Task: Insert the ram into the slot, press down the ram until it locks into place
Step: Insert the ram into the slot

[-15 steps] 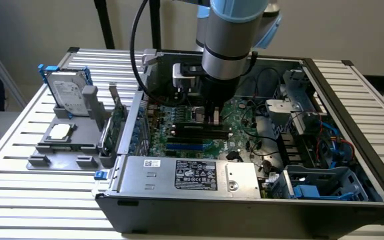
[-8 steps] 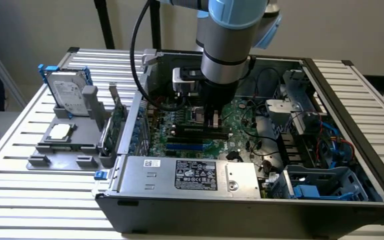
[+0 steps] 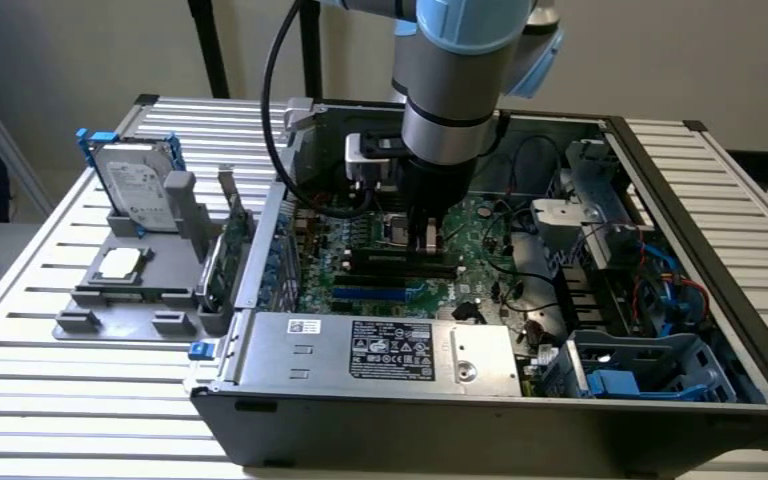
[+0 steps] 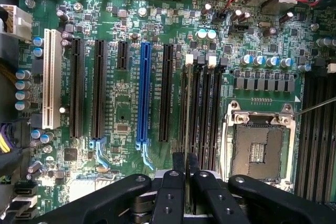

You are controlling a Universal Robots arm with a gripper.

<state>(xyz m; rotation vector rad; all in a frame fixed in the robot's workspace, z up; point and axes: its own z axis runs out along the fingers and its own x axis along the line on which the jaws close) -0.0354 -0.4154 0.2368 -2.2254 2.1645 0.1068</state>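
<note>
The ram (image 4: 186, 188) sits edge-on in your hand (image 4: 185, 162), fingers pinched onto its flat faces; it's lined up over the slot (image 4: 189, 103), the end one of the black bank; can't tell if it's touching down. In the exterior view the blue slot (image 3: 371, 293) is at 7 o'clock from the hand, the power supply (image 3: 384, 350) at 6, the hard drive (image 3: 137, 185) out on the table (image 3: 37, 400) at 9. Heads up; if the stick's slightly off or tilted, pushing could jam it on the slot's lip, leave one latch unclicked, or make it slide in your grip.
</note>
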